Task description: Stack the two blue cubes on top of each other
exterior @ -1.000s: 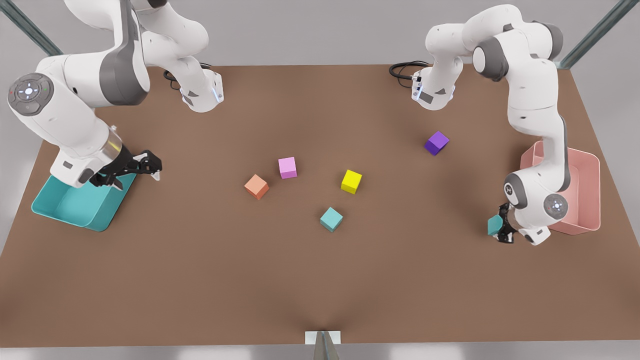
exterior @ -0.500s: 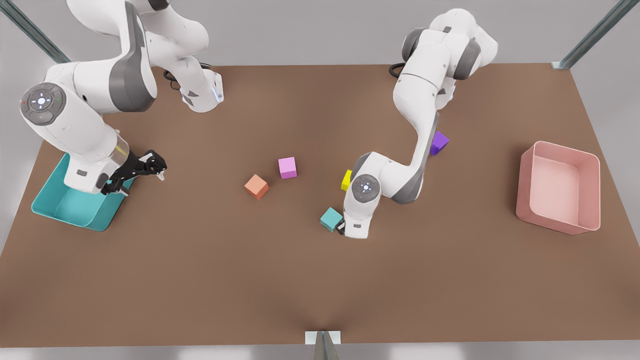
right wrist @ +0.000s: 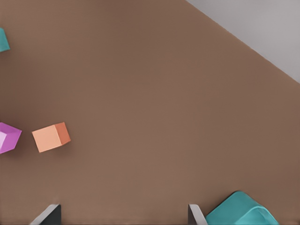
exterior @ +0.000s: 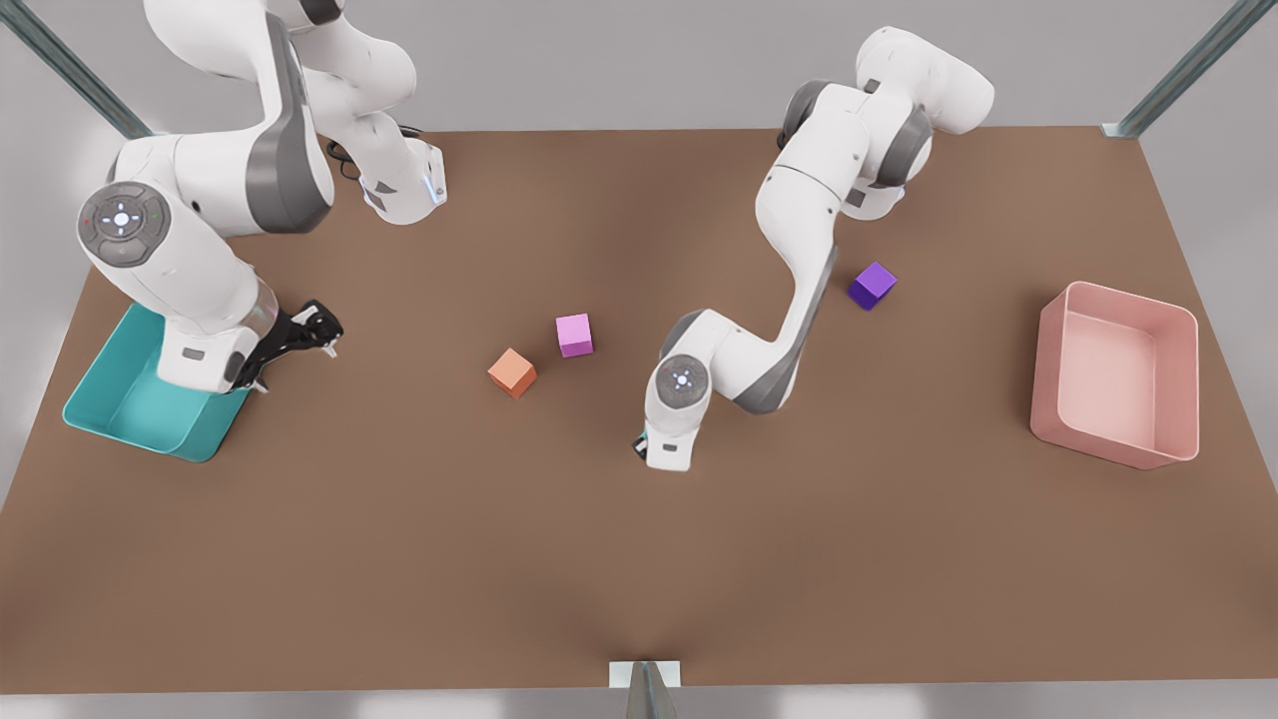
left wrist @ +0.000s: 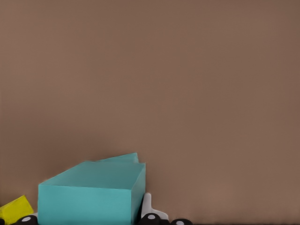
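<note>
My left gripper [left wrist: 89, 213] is shut on one blue cube [left wrist: 89, 192]. Just past that cube's far edge peeks a sliver of the second blue cube [left wrist: 125, 158], directly under it; I cannot tell if they touch. In the front view this arm's wrist [exterior: 669, 439] hangs over the table's middle and hides both cubes. My right gripper [exterior: 321, 333] stands open near the teal tray [exterior: 130, 409] at the front view's left, with nothing between its fingers [right wrist: 47, 215].
An orange cube [exterior: 512, 372] and a pink cube [exterior: 574, 335] lie left of the middle. A purple cube [exterior: 872, 286] sits farther back. A yellow cube [left wrist: 15, 209] lies beside the held cube. A pink bin [exterior: 1118, 374] stands at the front view's right.
My left arm has swung from beside the pink bin to the table's middle, carrying its blue cube over the other blue cube. The right arm has shifted slightly.
</note>
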`<state>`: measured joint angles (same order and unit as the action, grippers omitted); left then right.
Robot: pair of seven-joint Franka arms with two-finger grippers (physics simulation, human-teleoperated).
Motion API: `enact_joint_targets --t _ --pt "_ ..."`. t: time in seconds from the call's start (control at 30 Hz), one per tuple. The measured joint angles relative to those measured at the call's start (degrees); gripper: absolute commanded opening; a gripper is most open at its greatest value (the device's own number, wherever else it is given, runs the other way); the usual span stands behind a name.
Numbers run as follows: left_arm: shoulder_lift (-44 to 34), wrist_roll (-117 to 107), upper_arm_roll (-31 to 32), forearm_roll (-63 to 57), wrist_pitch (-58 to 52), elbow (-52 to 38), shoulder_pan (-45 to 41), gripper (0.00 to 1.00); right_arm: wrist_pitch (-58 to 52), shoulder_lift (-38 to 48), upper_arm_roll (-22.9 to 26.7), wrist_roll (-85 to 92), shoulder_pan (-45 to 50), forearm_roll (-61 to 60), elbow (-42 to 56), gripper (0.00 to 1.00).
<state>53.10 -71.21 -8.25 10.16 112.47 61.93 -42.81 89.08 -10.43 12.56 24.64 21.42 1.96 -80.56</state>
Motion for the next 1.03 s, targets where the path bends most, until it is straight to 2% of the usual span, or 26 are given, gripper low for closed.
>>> enact_joint_targets --t 0.13,0.17,0.2,0.4,0.57,0.6,0.73,0.8,0.9,1.03 --pt "0.6 -0.9 0.4 0.1 -0.6 0.0 -0.3 0.47 -0.8 -0.1 0.0 0.1 0.0 0.2 -0.1 1.00" --pt "0.7 -1.1 0.5 0.1 -0.7 0.0 -0.4 0.64 -0.9 -0.1 0.0 0.1 0.0 0.2 -0.1 1.00" --pt "0.7 -1.4 0.5 0.1 -0.8 0.1 -0.4 1.00 -1.0 -0.1 0.0 0.1 0.0 0.3 -0.1 1.00" --pt "-0.4 -2.4 0.3 0.2 -3.1 -0.1 0.0 1.00 -1.4 -0.3 0.0 0.1 0.0 0.2 -0.2 1.00" --pt "-9.1 -2.9 -0.1 -0.2 -15.0 -0.4 1.1 1.00 -1.5 -0.4 0.1 0.2 -0.1 0.2 -0.1 1.00" --pt "-11.8 -2.8 -0.1 -0.2 -17.7 -0.4 3.0 1.00 -1.5 -0.4 0.1 0.2 -0.1 0.2 -0.1 1.00" --pt "-25.5 9.1 -0.1 -4.8 -29.2 -0.3 23.7 1.00 -1.6 -0.4 0.1 0.2 -0.1 0.3 -0.1 1.00" --pt "-32.4 17.2 6.0 -8.0 -32.1 5.4 34.3 1.00 -1.6 -0.4 0.1 0.2 -0.1 0.3 -0.1 1.00" --pt "-35.4 27.7 7.9 -10.8 -35.6 7.3 38.5 1.00 -1.6 -0.4 0.1 0.2 -0.1 0.3 -0.1 1.00" --pt "-34.3 39.3 8.1 -11.5 -41.5 7.8 39.5 1.00 -1.6 -0.7 0.1 0.2 -0.1 0.3 -0.2 1.00"
